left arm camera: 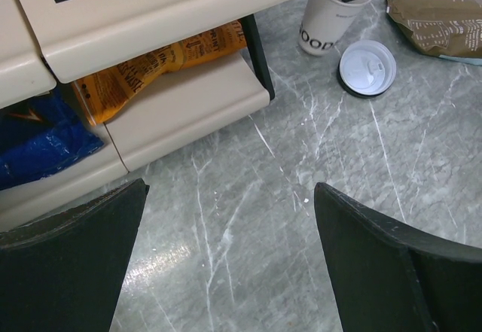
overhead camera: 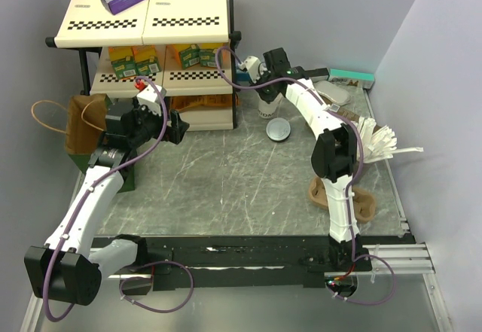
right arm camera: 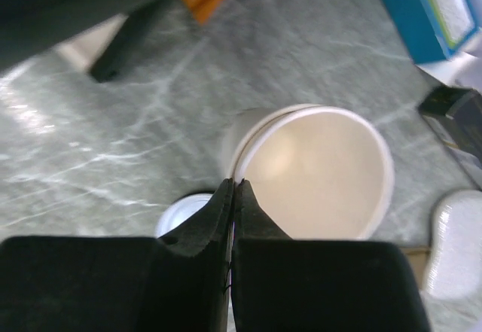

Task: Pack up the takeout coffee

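Note:
A white paper takeout coffee cup (right arm camera: pixel 316 174) stands upright and lidless on the grey table, showing its pale tan inside. My right gripper (right arm camera: pixel 235 185) is shut on its rim, one finger inside the cup and one outside. From above, that cup (overhead camera: pixel 267 108) sits right of the shelf rack, mostly under the right gripper (overhead camera: pixel 263 91). The left wrist view shows the cup (left arm camera: pixel 325 19) at the top with printed lettering. My left gripper (left arm camera: pixel 230 257) hangs open over bare table in front of the rack, left gripper (overhead camera: pixel 177 129) well left of the cup.
A white lid (overhead camera: pixel 279 129) lies flat just in front of the cup. A brown pulp cup tray (overhead camera: pixel 343 196) sits near the right arm, with white sticks (overhead camera: pixel 376 140) beside it. The shelf rack (overhead camera: pixel 143 16) fills the back left, next to a brown paper bag (overhead camera: pixel 83 121).

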Controlling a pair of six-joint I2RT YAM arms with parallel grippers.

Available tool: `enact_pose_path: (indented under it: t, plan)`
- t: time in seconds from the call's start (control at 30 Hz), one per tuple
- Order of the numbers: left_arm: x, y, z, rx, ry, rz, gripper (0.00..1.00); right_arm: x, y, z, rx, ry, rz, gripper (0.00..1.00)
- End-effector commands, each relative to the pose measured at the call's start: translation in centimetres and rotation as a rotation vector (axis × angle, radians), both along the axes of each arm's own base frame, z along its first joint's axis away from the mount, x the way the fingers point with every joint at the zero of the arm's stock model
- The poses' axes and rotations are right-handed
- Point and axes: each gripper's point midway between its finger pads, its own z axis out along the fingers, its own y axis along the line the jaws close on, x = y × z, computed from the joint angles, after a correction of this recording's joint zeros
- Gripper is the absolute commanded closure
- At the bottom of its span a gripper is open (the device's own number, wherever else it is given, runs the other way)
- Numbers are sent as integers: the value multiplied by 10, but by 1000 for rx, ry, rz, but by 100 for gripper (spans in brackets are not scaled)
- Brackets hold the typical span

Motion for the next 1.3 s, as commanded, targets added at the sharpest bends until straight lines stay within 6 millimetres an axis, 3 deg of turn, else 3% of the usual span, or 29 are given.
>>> enact_pose_path:
  t: [0.0,0.07,0.13,0.17,0.23,0.27,0.3,0.33,0.37,0.4,0.47,0.5,0.57,0.6,0.67,0.7,0.73,0.77,0.8,0.87,0.93,0.97,1.0,1.03,1.1,1.17,1.2,1.23,1.27]
  plan:
    - [-2,-4,17,-36,-49,-16,1,-10,2,71,132,-59,25,100]
    - [-2,-3,15,-35,-45,-14,1,-6,5,69,7,-140,43,100]
    - [-1,-4,14,-38,-42,-15,1,-22,15,72,166,-43,110,100]
    - [-1,-4,14,-39,-39,-16,1,-16,12,77,168,-63,59,100]
    - [-1,-5,15,-42,-40,-20,1,-8,7,66,26,-129,58,100]
    - [0,-5,15,-42,-43,-19,0,-18,17,59,67,-79,109,100]
    - [0,-5,14,-43,-39,-18,1,-21,21,75,145,-63,135,100]
    - [0,-5,14,-43,-39,-18,1,-20,17,76,172,-46,92,100]
    - [-1,-5,14,-42,-38,-20,1,-5,13,82,60,-159,31,100]
    - [-1,-4,14,-42,-40,-17,1,-9,14,60,-26,-157,70,100]
    - [-1,-3,11,-43,-33,-13,0,-17,18,66,76,-108,135,100]
    - [-1,-4,12,-45,-33,-16,1,-25,29,82,157,-80,159,100]
    - [-1,-4,12,-45,-35,-16,1,-17,32,61,7,-126,113,100]
    - [-2,-4,12,-47,-36,-14,1,-12,32,66,-7,-161,125,100]
    - [-2,-3,12,-46,-34,-11,1,-23,40,79,152,-83,173,100]
    - [-2,-3,11,-45,-30,-14,1,-5,26,80,62,-162,60,100]
    - [-2,-3,11,-45,-32,-14,1,0,23,79,-25,-222,64,100]
    - [-2,-2,10,-45,-30,-8,1,-1,28,71,-66,-232,94,100]
    - [-2,-2,11,-47,-33,-8,1,-30,44,68,107,-76,203,100]
    - [-2,-3,10,-50,-31,-15,1,-17,34,79,186,-54,101,100]
    - [-1,-3,11,-51,-32,-11,1,-1,28,75,-13,-199,84,100]
    - [-1,-3,10,-54,-29,-12,1,-10,34,66,35,-144,138,100]
    - [-1,-3,10,-55,-29,-13,1,-22,40,71,161,-63,158,100]
    - [-1,-3,9,-54,-25,-13,1,-11,27,79,169,-86,74,100]
    - [0,-3,9,-54,-25,-14,0,-6,20,62,-16,-166,88,100]
    - [0,-3,10,-57,-27,-11,1,-26,36,72,175,-44,162,100]
    - [0,-4,10,-58,-25,-14,0,-25,33,71,241,9,137,100]
    - [0,-4,10,-59,-23,-17,1,-27,36,53,167,7,93,100]
    - [0,-4,10,-59,-23,-17,0,0,14,53,-53,-172,67,100]
